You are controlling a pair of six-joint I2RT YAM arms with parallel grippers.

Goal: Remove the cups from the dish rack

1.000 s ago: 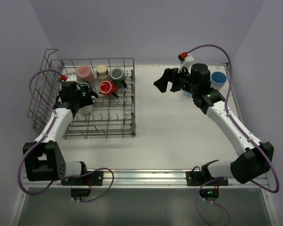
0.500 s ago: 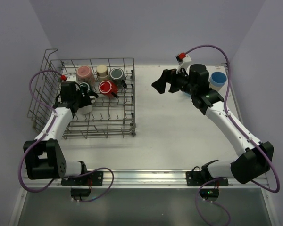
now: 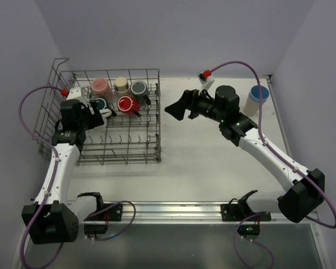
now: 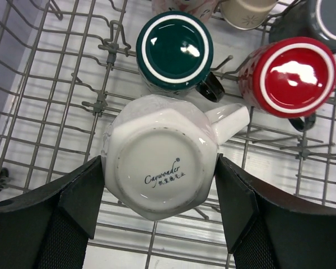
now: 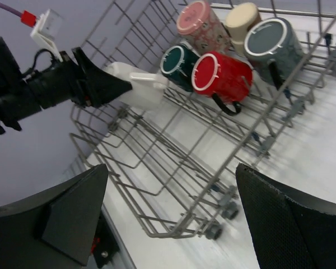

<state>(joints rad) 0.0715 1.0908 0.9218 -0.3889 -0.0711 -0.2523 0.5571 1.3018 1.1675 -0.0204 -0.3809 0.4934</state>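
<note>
1. Over the left side of the dish rack point(image 3: 117, 143), the left gripper point(image 3: 85, 116) is clenched on the white mug point(image 4: 159, 159). The mug is bottom up and hangs higher than a second ago, seemingly clear of the tines, so one more cup is nearly out.
2. The right gripper point(image 3: 182, 107), jaws spread and empty, has swung away from the light blue cup point(image 3: 257, 96), which stands upright on the counter point(image 3: 213, 162), and toward the rack.
3. Still racked upside down are the red mug point(image 4: 294, 75), teal mug point(image 4: 173, 47), grey mug point(image 3: 138, 88), pink cup point(image 3: 99, 86) and cream cup point(image 3: 121, 84).
4. The cups are glossy glazed ceramic. The white mug is eight-sided with a stamped base, and the rack is thin grey wire.
</note>
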